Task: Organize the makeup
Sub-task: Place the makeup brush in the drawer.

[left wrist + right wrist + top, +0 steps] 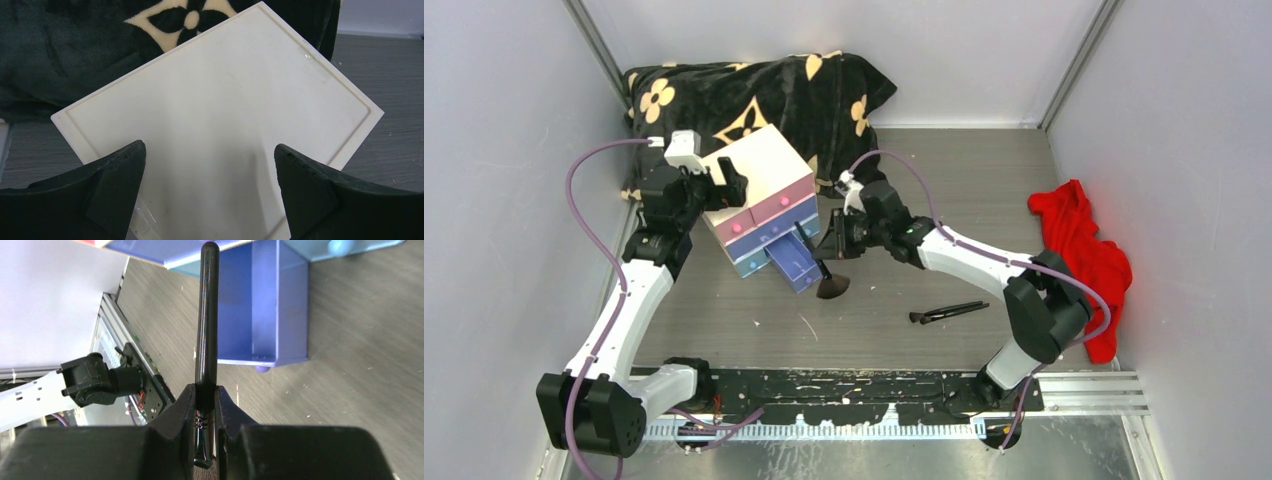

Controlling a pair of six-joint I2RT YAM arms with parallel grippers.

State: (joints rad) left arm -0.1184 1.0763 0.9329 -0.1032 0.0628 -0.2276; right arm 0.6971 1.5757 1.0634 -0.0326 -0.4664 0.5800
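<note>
My right gripper (836,243) is shut on a black-handled brush (829,282). It holds the brush just right of the open blue-purple drawer (792,262) of the white chest (764,170), bristle head down near the table. In the right wrist view the handle (207,325) sticks out between the shut fingers (177,410) toward the drawer (272,305). Two more black brushes lie on the table to the right. My left gripper (722,187) is open and empty over the chest top (225,100). Other makeup is out of view.
A black blanket with cream flowers (754,95) lies behind the chest. A red cloth (1084,255) lies at the right wall. Grey walls close in on the left, back and right. The arm bases stand on a rail (864,390) at the near edge.
</note>
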